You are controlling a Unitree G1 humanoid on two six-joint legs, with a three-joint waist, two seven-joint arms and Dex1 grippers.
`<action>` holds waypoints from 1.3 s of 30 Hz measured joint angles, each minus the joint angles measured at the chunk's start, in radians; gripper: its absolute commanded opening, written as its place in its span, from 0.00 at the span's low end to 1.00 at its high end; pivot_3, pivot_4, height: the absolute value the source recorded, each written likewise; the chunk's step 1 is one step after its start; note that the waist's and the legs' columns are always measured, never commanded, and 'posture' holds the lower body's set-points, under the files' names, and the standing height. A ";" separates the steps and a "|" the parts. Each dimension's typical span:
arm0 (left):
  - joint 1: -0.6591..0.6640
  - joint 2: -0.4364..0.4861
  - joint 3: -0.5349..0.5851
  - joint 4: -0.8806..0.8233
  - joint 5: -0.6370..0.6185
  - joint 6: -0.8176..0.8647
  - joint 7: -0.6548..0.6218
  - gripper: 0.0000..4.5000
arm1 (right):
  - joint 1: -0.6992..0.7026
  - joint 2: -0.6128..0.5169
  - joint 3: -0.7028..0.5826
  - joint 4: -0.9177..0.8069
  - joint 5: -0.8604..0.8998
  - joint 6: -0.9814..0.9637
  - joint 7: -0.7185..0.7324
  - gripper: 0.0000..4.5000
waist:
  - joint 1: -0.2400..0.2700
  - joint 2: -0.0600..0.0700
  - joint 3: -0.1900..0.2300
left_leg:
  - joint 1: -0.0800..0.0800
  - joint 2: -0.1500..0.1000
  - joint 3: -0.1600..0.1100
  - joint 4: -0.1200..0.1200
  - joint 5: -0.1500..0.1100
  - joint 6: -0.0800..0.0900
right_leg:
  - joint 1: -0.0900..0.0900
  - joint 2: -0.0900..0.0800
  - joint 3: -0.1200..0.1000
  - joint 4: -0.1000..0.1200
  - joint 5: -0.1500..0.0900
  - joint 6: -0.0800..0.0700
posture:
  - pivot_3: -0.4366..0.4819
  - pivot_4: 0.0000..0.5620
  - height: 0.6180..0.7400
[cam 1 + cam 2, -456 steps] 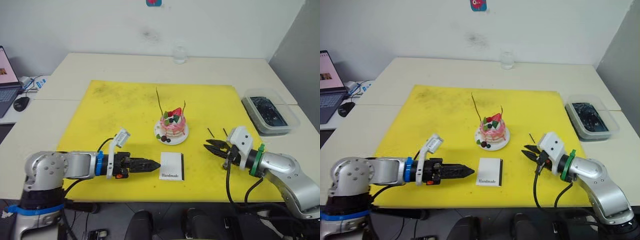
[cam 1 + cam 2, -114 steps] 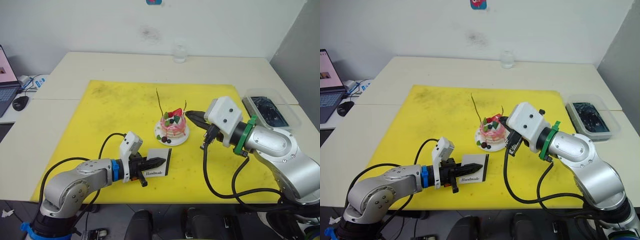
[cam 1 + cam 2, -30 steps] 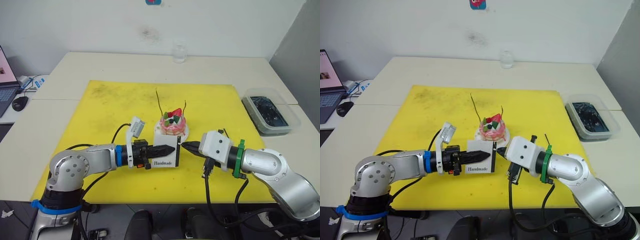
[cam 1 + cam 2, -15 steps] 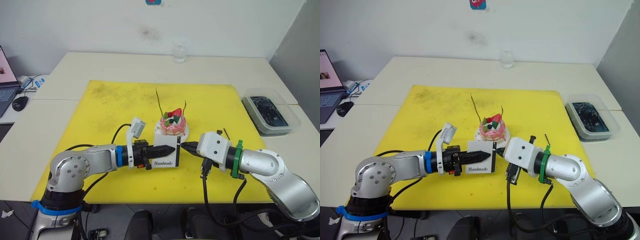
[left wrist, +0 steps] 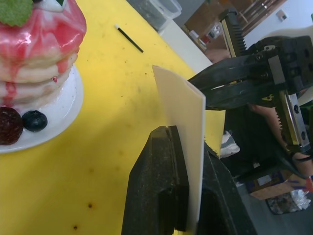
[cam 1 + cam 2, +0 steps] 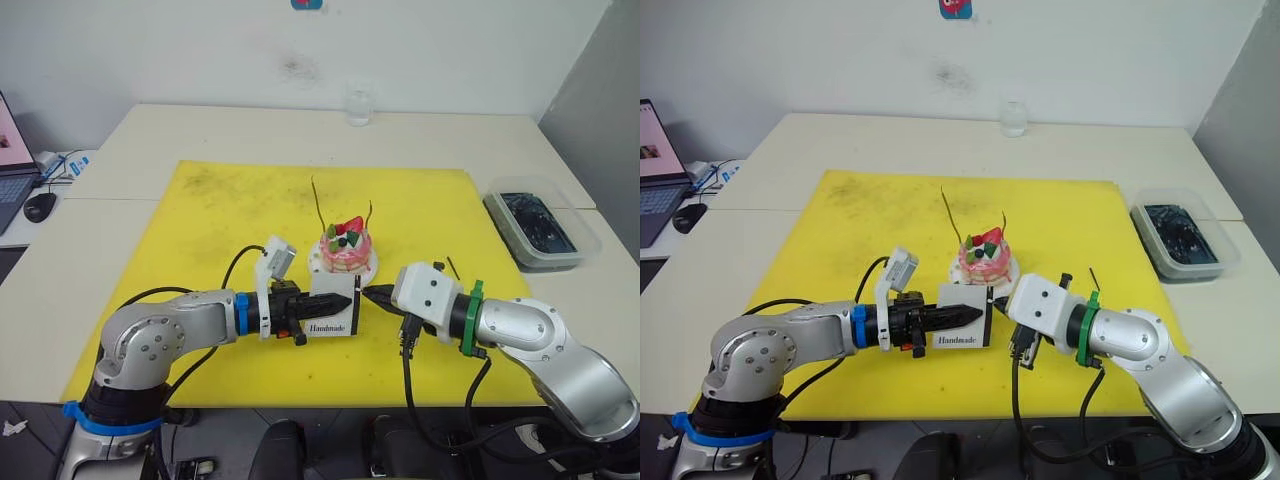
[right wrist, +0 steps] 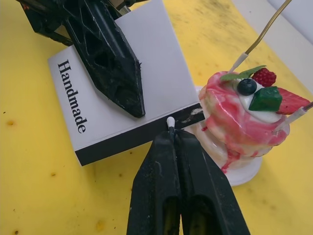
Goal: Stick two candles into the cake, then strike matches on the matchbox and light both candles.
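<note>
Right gripper (image 7: 170,131), clamping a match (image 7: 170,122), has edged against the left gripper (image 5: 188,171)'s clamped matchbox (image 7: 120,110).

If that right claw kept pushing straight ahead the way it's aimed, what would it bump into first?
Most likely the matchbox. The right gripper, shut on a match, points at the box's black strip, with the match's white tip right at it. The left gripper holds the box upright. The cake sits off to the side.

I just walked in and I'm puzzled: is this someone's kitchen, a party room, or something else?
Probably an office or lab set up for testing: plain pale tables pushed together, a yellow mat as the work area, a laptop at the side. The small cake looks like a practice prop.
</note>
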 measured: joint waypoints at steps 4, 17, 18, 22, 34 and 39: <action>0.015 0.023 -0.023 -0.034 0.036 -0.032 -0.045 0.00 | -0.034 0.085 -0.002 0.033 -0.040 0.000 -0.076 0.00 | -0.002 0.000 0.000 | 0.000 0.000 0.001 0.000 0.000 0.000 | 0.000 0.000 0.001 0.000 0.000 0.000 | 0.48 0.27 1.00; 0.228 0.150 0.076 -0.106 0.001 -0.035 -0.100 0.00 | -0.085 0.089 -0.174 -0.015 -0.040 0.021 -0.135 0.00 | -0.005 0.001 0.000 | 0.001 0.001 0.001 0.000 0.000 0.000 | 0.000 -0.001 0.001 0.000 0.000 0.000 | 0.48 0.27 1.00; 0.232 0.152 0.077 -0.106 0.003 -0.038 -0.101 0.00 | -0.120 0.097 -0.161 -0.012 -0.039 0.019 -0.133 0.00 | -0.005 0.001 0.000 | 0.001 0.001 0.001 0.000 0.000 0.000 | 0.000 -0.001 0.001 0.001 0.000 0.000 | 0.48 0.27 1.00; 0.235 0.153 0.076 -0.104 0.022 -0.055 -0.102 0.00 | -0.248 0.146 -0.086 0.044 -0.042 0.004 -0.126 0.00 | -0.003 0.000 0.000 | 0.001 0.000 0.001 0.000 0.000 0.000 | 0.000 -0.001 0.000 0.000 0.000 0.000 | 0.48 0.27 1.00; 0.237 0.140 0.053 -0.100 0.064 -0.096 -0.108 0.00 | -0.399 0.283 0.038 0.313 -0.140 -0.086 -0.155 0.00 | -0.002 0.001 0.000 | 0.000 0.001 0.001 -0.001 0.000 0.000 | -0.001 -0.001 0.000 0.000 -0.001 0.000 | 0.48 0.27 1.00; 0.235 0.134 0.048 -0.100 0.065 -0.098 -0.105 0.00 | -0.407 0.304 0.054 0.366 -0.164 -0.136 -0.154 0.00 | -0.002 0.001 0.000 | 0.000 0.001 0.001 0.000 0.000 0.000 | -0.001 -0.001 0.001 0.000 -0.001 0.000 | 0.48 0.27 1.00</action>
